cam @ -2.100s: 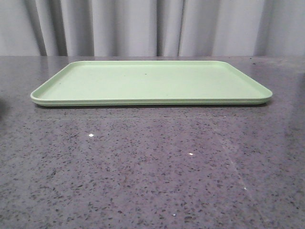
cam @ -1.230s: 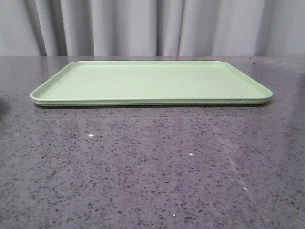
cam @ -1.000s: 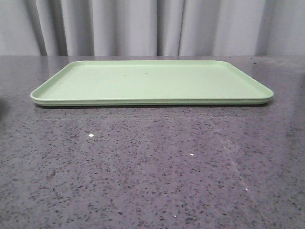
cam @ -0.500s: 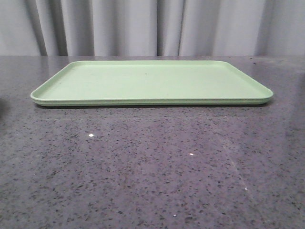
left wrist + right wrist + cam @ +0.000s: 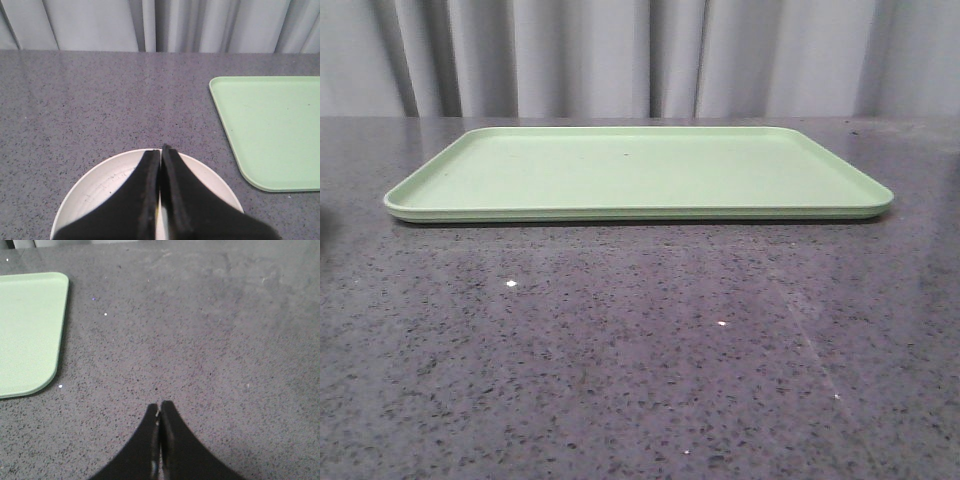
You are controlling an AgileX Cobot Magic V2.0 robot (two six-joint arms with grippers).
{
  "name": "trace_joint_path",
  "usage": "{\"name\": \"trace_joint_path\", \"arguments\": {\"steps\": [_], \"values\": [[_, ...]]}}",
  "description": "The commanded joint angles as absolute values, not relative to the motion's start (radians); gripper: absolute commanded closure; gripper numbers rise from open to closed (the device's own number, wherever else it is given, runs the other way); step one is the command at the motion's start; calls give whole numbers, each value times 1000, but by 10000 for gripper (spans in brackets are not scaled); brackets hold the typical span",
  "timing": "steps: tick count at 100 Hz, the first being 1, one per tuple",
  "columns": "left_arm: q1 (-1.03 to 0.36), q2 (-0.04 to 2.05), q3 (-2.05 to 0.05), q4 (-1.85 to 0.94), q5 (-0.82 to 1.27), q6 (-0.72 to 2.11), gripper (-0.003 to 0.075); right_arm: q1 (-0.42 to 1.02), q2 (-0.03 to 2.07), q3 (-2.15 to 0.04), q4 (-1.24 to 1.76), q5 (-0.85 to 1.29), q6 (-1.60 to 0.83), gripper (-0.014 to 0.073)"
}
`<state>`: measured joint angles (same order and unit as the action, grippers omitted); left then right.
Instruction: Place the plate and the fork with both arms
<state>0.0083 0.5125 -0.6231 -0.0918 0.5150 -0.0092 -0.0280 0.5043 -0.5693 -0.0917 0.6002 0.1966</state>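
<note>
The plate (image 5: 100, 190), round and pale cream with faint dark specks, lies on the grey table directly under my left gripper (image 5: 161, 149). That gripper is shut, its black fingers (image 5: 145, 195) pressed together, with the tips over the plate's far rim. I cannot tell whether they touch the plate. My right gripper (image 5: 159, 405) is shut over bare speckled tabletop, nothing clearly between its fingers. The fork is out of view. Neither gripper shows in the front view.
A flat rectangular light-green tray (image 5: 640, 212) lies across the far middle of the table. Its corner (image 5: 270, 130) sits beside the plate, and its other end (image 5: 30, 340) is off to the side of my right gripper. Grey curtains hang behind the table.
</note>
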Motion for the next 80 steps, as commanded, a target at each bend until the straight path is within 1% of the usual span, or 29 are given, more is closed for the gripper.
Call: {"name": "trace_joint_path", "arguments": {"steps": [1, 3, 7, 8, 12, 15, 18, 22, 27, 31, 38, 63, 80], "values": [[5, 536, -663, -91, 455, -14, 629, -26, 524, -607, -71, 541, 195, 606], [5, 536, -665, -91, 455, -14, 606, -26, 525, -607, -71, 541, 195, 583], [5, 536, -664, -91, 448, -14, 527, -26, 525, -607, -71, 541, 195, 537], [5, 536, -664, -91, 446, -14, 498, -26, 525, -607, -71, 541, 195, 515], [5, 536, -664, -91, 443, -14, 423, -26, 525, -607, -71, 541, 195, 456], [5, 536, -664, -91, 440, -14, 353, -26, 525, -607, -71, 541, 195, 393], [5, 536, -664, -91, 439, -14, 303, -26, 525, -607, -71, 541, 195, 341], [5, 536, -664, -91, 438, -14, 244, -26, 525, -607, -71, 541, 195, 263], [5, 536, -664, -91, 438, -14, 202, -26, 525, -607, -71, 541, 195, 183], [5, 536, -664, -91, 438, -14, 192, -26, 525, -607, -71, 537, 195, 127], [5, 536, -664, -96, 438, -14, 197, -26, 525, -607, -71, 530, 195, 79], [5, 536, -670, -82, 459, -14, 232, -26, 525, -607, -71, 536, 195, 78], [62, 547, -724, 0, 575, -83, 242, -25, 534, -607, -71, 540, 195, 78]]}}
